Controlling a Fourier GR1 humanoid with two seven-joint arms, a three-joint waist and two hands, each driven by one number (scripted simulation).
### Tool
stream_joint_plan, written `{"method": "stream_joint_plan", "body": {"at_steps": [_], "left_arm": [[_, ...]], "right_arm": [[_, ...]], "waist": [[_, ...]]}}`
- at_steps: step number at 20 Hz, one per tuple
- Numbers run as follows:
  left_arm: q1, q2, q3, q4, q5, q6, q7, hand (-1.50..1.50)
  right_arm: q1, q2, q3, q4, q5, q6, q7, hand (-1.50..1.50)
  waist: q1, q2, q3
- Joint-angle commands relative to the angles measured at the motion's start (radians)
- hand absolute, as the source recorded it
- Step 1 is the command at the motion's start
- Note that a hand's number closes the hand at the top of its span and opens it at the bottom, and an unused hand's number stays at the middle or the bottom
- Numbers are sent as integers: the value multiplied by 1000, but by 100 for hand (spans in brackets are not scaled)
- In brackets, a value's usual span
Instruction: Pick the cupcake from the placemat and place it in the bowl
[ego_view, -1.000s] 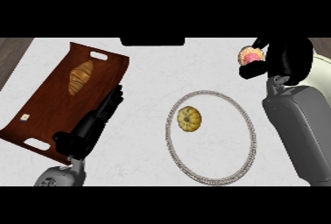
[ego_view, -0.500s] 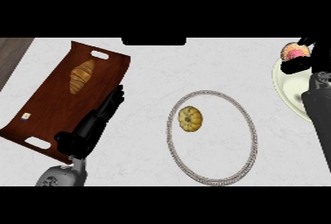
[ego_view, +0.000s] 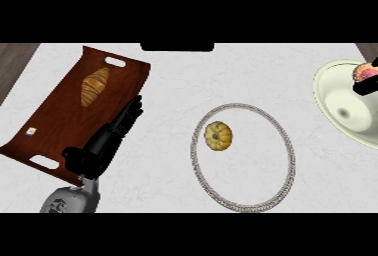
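We look down on a pale tabletop (ego_view: 221, 70). At the far right edge, our right hand (ego_view: 366, 86) shows only as a dark sliver over the cream bowl (ego_view: 332, 95), with the pink cupcake (ego_view: 365, 72) against it; we cannot tell its grip. Our left hand (ego_view: 107, 142) rests with fingers straight and relaxed beside a wooden tray (ego_view: 59, 120) carrying a croissant (ego_view: 94, 86). A small yellow squash (ego_view: 218, 135) sits on the round placemat (ego_view: 284, 150).

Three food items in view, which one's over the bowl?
The pink-frosted cupcake, in the right hand above the cream bowl. The croissant lies on the wooden tray; the yellow squash lies inside the placemat ring.
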Motion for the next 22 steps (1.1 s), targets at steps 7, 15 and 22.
{"method": "stream_joint_plan", "body": {"at_steps": [7,15,22], "left_arm": [[3,-25,-19,11,-26,3,-11,0],[2,-48,-31,-22,-45,24,15,0],[-7,-9,24,-4,-24,-2,10,0]], "right_arm": [[-69,-29,-164,325,-213,53,-330,-150],[-72,-92,-322,344,-322,-131,-461,-150],[-42,-97,-455,293,-454,-203,-419,-150]], "waist": [[9,3,1],[-1,1,2],[-16,-5,0]]}}
